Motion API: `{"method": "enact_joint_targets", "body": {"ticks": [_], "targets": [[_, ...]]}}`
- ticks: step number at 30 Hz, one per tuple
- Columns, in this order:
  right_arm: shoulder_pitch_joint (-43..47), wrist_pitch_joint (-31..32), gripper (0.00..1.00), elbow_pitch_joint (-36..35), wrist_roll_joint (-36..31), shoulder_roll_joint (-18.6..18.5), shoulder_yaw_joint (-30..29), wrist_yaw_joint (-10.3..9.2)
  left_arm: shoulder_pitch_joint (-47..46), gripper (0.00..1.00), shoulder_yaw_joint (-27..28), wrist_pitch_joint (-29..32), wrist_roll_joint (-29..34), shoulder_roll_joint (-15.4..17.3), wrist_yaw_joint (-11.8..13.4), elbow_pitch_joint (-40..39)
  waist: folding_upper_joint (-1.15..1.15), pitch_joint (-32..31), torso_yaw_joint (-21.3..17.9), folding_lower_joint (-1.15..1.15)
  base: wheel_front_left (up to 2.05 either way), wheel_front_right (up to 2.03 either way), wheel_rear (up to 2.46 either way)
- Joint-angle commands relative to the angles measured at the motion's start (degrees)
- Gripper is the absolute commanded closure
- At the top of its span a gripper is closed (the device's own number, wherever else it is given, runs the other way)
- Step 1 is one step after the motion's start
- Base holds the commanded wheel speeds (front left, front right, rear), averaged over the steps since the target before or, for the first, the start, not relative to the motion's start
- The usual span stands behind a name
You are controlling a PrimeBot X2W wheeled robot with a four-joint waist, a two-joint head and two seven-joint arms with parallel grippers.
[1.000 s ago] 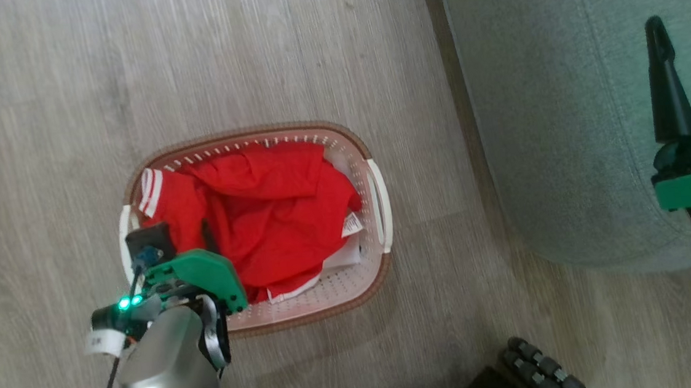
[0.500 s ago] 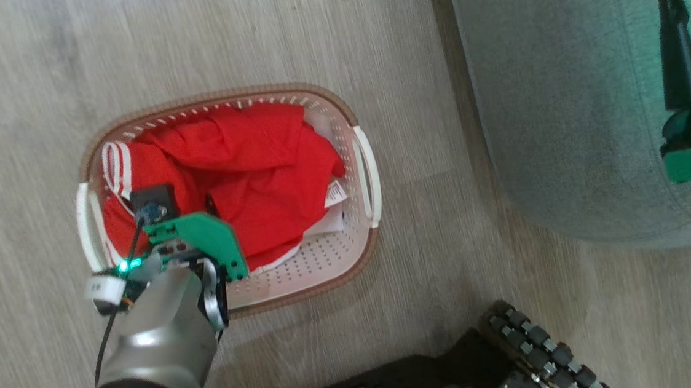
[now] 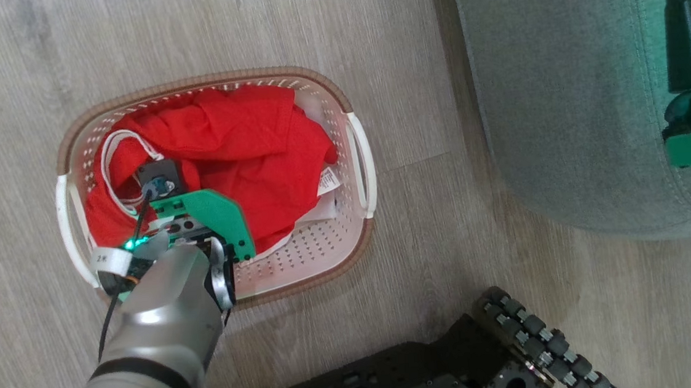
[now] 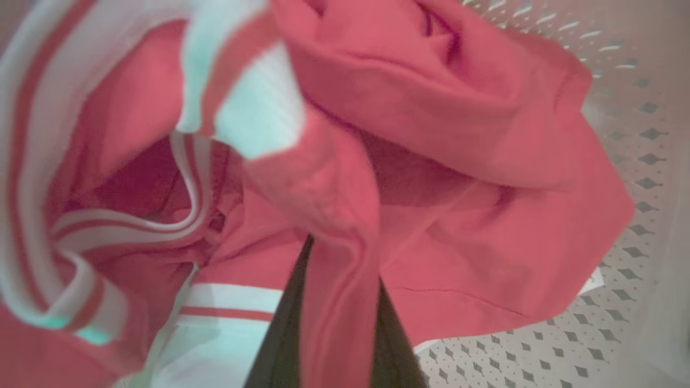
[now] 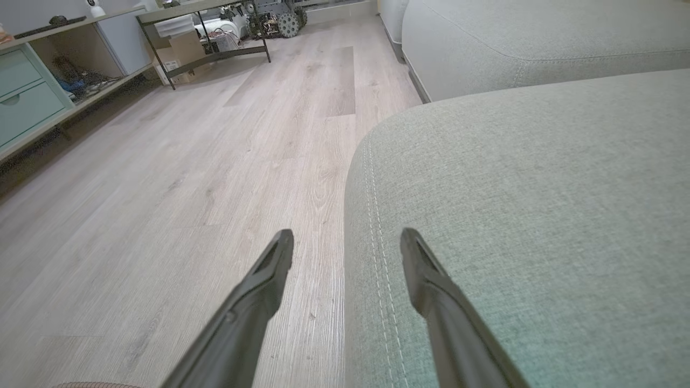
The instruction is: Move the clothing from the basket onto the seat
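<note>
The red clothing (image 3: 236,141) lies bunched in the cream basket (image 3: 302,271) on the floor, with a white label and white striped trim showing. My left arm reaches down into the basket's left half, its green wrist plate (image 3: 214,213) over the cloth. In the left wrist view, my left gripper (image 4: 340,258) is shut on a fold of the red clothing (image 4: 485,226), which runs up between the two dark fingers. My right gripper (image 5: 345,242) is open and holds nothing, hovering by the rounded corner of the grey-green seat (image 5: 539,188). The seat (image 3: 559,91) is to the right of the basket.
My black wheeled base (image 3: 517,341) with its rollers sits just below the basket. Pale wood floor (image 3: 246,23) surrounds the basket. In the right wrist view a second cushion (image 5: 539,37) lies beyond, with a metal-legged table (image 5: 210,48) and teal drawers (image 5: 27,91) far off.
The head camera has shifted, so the basket sits higher and further left in view. My left gripper has gone further into the basket, and the striped trim has bunched into a loop beside it.
</note>
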Motion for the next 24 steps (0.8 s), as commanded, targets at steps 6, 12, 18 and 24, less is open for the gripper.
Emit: {"method": "enact_joint_targets", "body": {"ticks": [6, 12, 18, 24], "targets": [[1.8, -0.4, 0.00, -0.9, -0.1, -1.5, 0.8, -0.01, 2.0, 1.00, -2.4, -1.4, -3.5, 0.6, -0.1, -0.9, 0.00, -2.6, 0.6, 0.00, 0.00, 0.00, 0.00], [2.7, -0.4, 0.00, -0.2, -0.4, -1.4, 1.6, -0.01, 3.6, 1.00, -5.1, -3.8, -5.4, 0.6, -2.3, -1.8, 0.00, -6.6, 1.0, 0.00, 0.00, 0.00, 0.00], [4.6, -0.4, 0.00, 0.7, -1.3, -1.0, 2.3, -0.01, 6.0, 1.00, -6.9, -5.1, -6.5, 0.6, -4.5, -3.2, 0.00, -13.3, 1.8, 0.00, 0.00, 0.00, 0.00], [7.1, -0.4, 0.00, 1.4, -2.4, -0.5, 2.4, -0.01, 7.3, 1.00, -4.7, -5.3, -3.1, 0.6, -4.8, -7.9, 0.00, -20.0, 3.5, 0.00, 0.00, 0.00, 0.00]]}}
